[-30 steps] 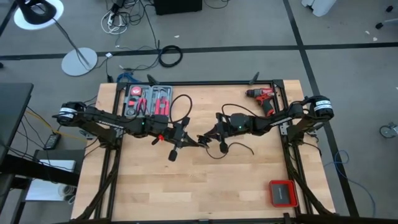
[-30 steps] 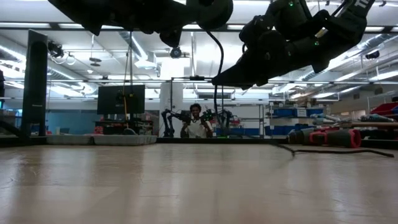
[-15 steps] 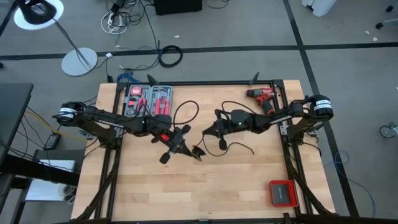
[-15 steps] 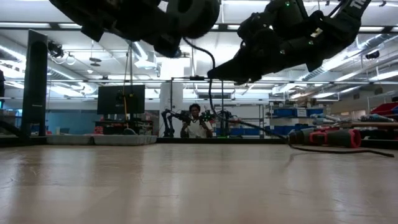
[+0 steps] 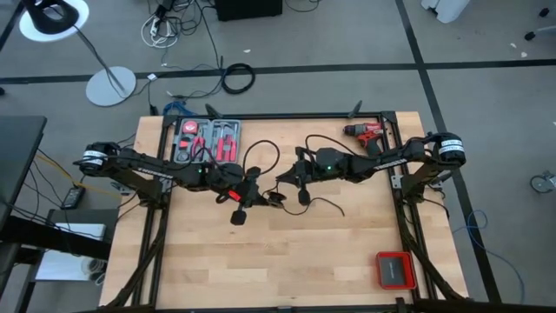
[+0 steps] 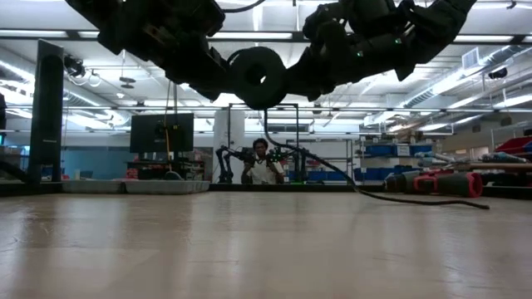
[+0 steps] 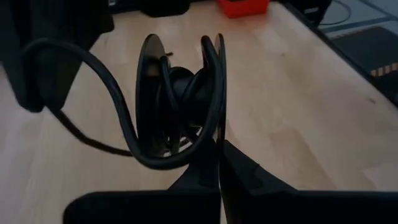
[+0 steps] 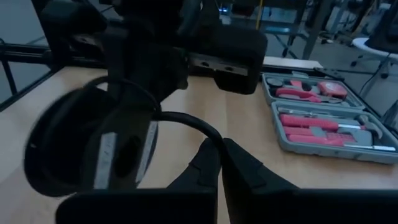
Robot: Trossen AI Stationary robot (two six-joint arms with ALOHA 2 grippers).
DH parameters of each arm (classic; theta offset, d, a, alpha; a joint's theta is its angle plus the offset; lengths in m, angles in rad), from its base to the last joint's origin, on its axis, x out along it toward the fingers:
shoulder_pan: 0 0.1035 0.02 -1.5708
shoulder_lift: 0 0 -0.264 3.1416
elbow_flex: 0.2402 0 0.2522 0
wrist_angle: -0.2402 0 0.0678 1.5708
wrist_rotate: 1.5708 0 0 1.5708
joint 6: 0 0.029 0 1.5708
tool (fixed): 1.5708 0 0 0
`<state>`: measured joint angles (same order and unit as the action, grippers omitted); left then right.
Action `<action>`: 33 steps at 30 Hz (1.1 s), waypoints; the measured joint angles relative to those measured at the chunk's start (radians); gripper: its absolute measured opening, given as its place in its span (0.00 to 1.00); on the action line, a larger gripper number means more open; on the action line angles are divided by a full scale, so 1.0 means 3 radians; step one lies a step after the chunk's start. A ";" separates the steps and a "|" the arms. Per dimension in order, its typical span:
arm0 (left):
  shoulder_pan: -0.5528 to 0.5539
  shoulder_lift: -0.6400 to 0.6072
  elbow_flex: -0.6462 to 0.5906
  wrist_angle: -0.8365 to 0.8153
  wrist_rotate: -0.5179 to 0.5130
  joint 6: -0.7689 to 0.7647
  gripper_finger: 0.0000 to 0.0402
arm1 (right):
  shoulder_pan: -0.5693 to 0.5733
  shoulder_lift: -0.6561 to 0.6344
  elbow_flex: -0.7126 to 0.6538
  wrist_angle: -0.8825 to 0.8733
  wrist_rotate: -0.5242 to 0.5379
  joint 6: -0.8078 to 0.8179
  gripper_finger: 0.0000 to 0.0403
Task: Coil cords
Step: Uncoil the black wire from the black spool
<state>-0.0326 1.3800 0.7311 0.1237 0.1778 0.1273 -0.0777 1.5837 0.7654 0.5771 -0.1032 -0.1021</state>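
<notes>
The cord [image 7: 118, 118] loops over the spool [image 7: 180, 93], seemingly pinched by the right claw.

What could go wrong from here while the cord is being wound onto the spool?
1. The left tool grips the spool only at its flange edge; a pull could twist it loose.
2. The cord trails slack across the table with a loose loop beyond the spool, so it may snag.
3. The right tool, shut on the cord, sits very close to the left arm; they might collide.
</notes>
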 joint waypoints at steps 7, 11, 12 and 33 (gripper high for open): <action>0.0000 0.0000 0.0000 -0.0258 -0.0120 -0.0005 0.00 | 0.0000 -0.0080 0.0001 0.0009 -0.0057 0.0051 0.01; 0.0000 0.0000 0.0000 -0.0329 -0.0153 -0.0005 0.00 | 0.0039 -0.0219 0.0001 -0.0164 -0.0097 0.0049 0.01; 0.0000 0.0000 0.0000 -0.0337 -0.0155 -0.0005 0.00 | 0.0058 -0.0271 0.0001 -0.0242 -0.0095 0.0039 0.01; -0.0009 0.0000 0.0000 -0.0224 -0.0262 0.0084 0.00 | 0.0644 -0.1116 -0.0036 -0.3049 0.0257 0.1419 0.06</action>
<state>-0.0353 1.3800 0.7311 0.0565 0.0991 0.1527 0.1156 1.2489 0.7546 -0.3377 -0.0262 0.3236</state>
